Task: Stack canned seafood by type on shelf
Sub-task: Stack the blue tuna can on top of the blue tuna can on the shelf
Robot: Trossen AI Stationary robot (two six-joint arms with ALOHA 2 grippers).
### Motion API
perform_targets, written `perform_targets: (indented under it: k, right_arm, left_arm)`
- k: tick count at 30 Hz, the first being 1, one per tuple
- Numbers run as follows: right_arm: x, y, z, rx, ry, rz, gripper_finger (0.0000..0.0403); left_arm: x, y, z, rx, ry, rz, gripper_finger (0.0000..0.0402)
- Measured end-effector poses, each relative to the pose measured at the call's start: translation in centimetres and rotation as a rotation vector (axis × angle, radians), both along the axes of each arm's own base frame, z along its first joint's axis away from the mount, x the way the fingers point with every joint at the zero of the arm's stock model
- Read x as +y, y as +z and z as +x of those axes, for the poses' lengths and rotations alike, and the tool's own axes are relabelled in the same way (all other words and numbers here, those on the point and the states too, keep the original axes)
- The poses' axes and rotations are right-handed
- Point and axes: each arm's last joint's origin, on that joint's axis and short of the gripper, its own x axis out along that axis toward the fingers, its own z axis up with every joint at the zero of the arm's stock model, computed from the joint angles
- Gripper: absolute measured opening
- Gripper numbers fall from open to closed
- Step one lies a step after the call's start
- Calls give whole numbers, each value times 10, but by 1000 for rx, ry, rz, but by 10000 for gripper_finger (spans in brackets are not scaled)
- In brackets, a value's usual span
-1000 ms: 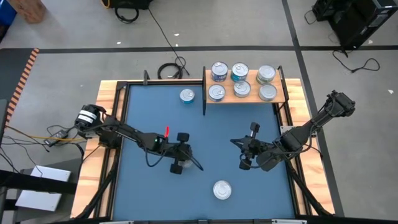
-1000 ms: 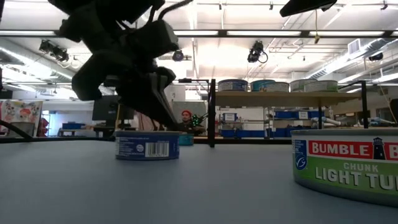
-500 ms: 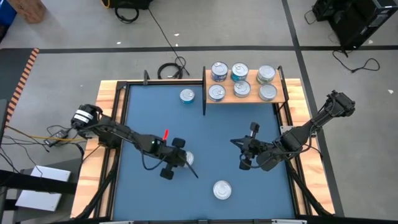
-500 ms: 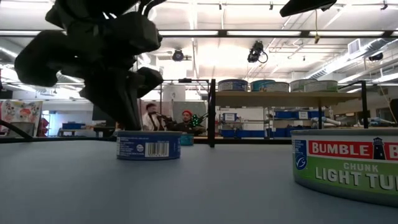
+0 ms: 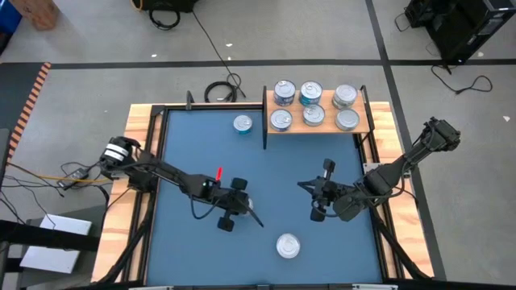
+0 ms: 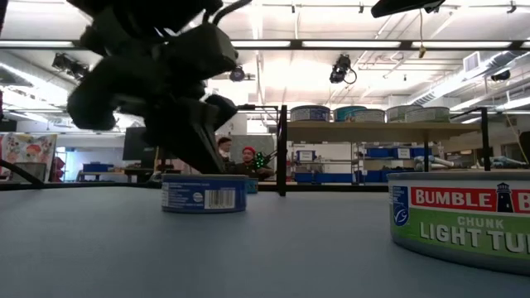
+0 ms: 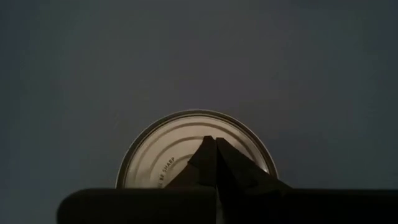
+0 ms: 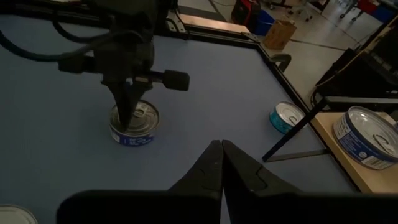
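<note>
A blue-labelled can (image 8: pixel 134 126) stands upright on the blue mat (image 5: pixel 193 153), left of the middle. My left gripper (image 8: pixel 131 111) is shut and points down onto its top; the left wrist view shows the tips (image 7: pixel 216 142) over the silver lid (image 7: pixel 168 143). My right gripper (image 8: pixel 221 144) hangs shut and empty above the mat's right half (image 5: pixel 306 187). The shelf (image 5: pixel 330 129) at the far right carries several cans. A teal can (image 5: pixel 243 124) sits left of the shelf, and a green-labelled can (image 5: pixel 288 246) sits near the front edge. My left gripper rests its shut fingertips (image 6: pixel 207 165) on the can's silver lid (image 8: pixel 144 112), near its middle. The fingers come from above, slanting down. The can stands flat on the mat, upright.
Black posts (image 5: pixel 265 133) stand at the shelf's edges. Wooden strips (image 5: pixel 141 129) frame the mat. The green-labelled can (image 6: pixel 464 219) looms close to the low camera. Open mat lies between the two arms and toward the far left.
My left gripper swung a little toward the table's left and near edge, then came back right over the blue-labelled can, staying shut. The can has slid slightly toward the table's right edge and still stands upright.
</note>
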Motion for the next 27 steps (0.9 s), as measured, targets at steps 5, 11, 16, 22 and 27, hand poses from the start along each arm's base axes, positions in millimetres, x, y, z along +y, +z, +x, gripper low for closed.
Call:
perform_targets:
  k: [5, 11, 16, 22, 27]
  right_arm:
    - [0, 0, 0, -2, 2, 11, 16]
    - [0, 0, 0, 0, 7, 7, 14]
    - [1, 0, 0, 5, 16, 15, 21]
    - [4, -3, 4, 28, 79, 67, 25]
    - [12, -18, 25, 72, 174, 43, 26]
  left_arm:
    - [5, -2, 7, -51, -13, -2, 0]
    - [15, 6, 17, -111, -8, -11, 0]
    - [18, 20, 27, -161, -49, 32, 0]
    - [14, 31, 20, -143, -89, 57, 0]
    - [5, 33, 4, -116, -114, 73, 0]
